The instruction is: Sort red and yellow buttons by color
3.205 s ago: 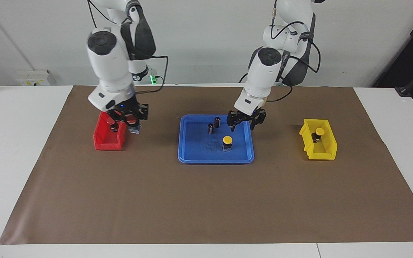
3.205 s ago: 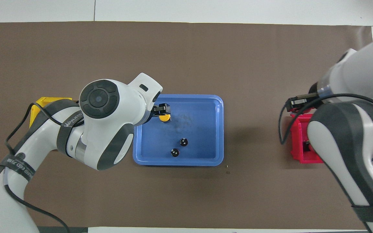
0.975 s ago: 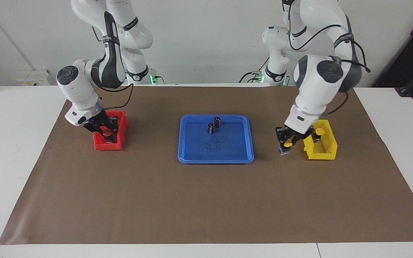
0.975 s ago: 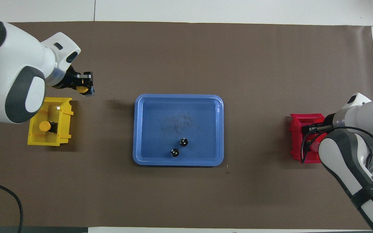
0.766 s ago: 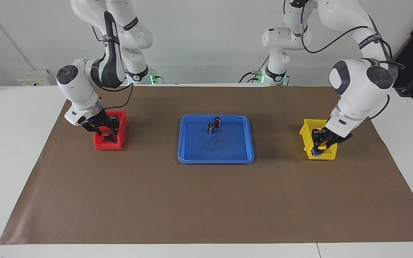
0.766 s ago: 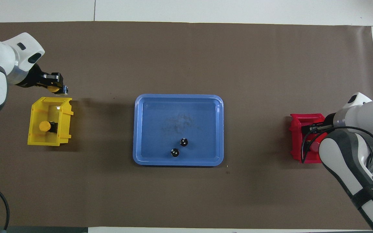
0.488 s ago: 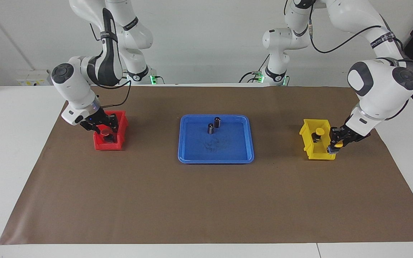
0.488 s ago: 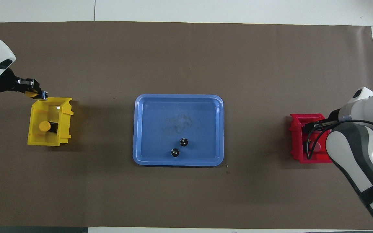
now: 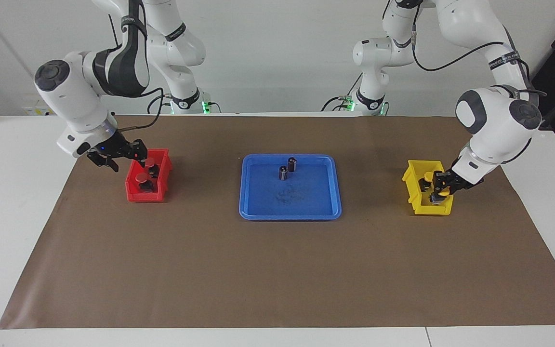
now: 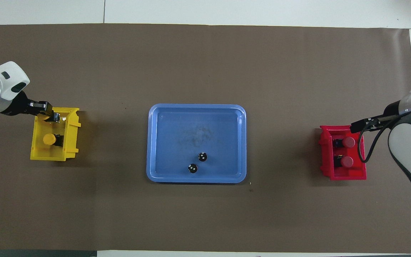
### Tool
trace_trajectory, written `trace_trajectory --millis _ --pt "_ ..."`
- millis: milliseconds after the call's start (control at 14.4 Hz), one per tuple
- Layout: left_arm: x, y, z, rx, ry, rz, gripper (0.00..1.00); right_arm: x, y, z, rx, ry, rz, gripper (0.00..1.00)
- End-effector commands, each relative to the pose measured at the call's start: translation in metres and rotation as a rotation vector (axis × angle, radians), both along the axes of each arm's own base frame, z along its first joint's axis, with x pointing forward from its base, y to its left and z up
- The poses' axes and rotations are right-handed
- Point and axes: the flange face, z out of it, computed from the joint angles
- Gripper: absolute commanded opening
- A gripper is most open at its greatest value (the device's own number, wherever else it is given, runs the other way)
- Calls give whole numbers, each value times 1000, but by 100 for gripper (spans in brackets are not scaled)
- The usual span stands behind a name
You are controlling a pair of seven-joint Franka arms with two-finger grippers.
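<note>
Yellow button (image 9: 442,193) sits clamped between left gripper's (image 9: 439,191) fingers over yellow bin (image 9: 421,205).

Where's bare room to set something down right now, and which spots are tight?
Most of the blue tray floor is bare; only two dark cylinders stand at its edge nearer the robots. The brown mat between the tray and each bin is bare too. Crowded: the red bin with two red buttons, and the yellow bin, where the left end effector holds a yellow button.
</note>
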Motion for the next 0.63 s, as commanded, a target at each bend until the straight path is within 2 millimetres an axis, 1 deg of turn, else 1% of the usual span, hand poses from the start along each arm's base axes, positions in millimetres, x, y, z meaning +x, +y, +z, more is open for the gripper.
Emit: trace_trajectory --millis 0,139,279,418,557 --pt "-15 -1 -1 -12 -15 -10 1 1 -5 55 3 -14 1 100" --pt "-13 -2 -7 -11 -19 -12 1 -1 -8 93 -12 10 -42 100" --pt "-12 -4 -16 -10 -21 -15 1 -5 -17 117 -59 31 -56 100" --pt "-12 -9 -26 -9 -16 -25 1 -4 -20 132 -71 29 -66 100" --pt "-16 -8 -34 -8 -25 -22 3 1 -15 141 -60 11 -63 100"
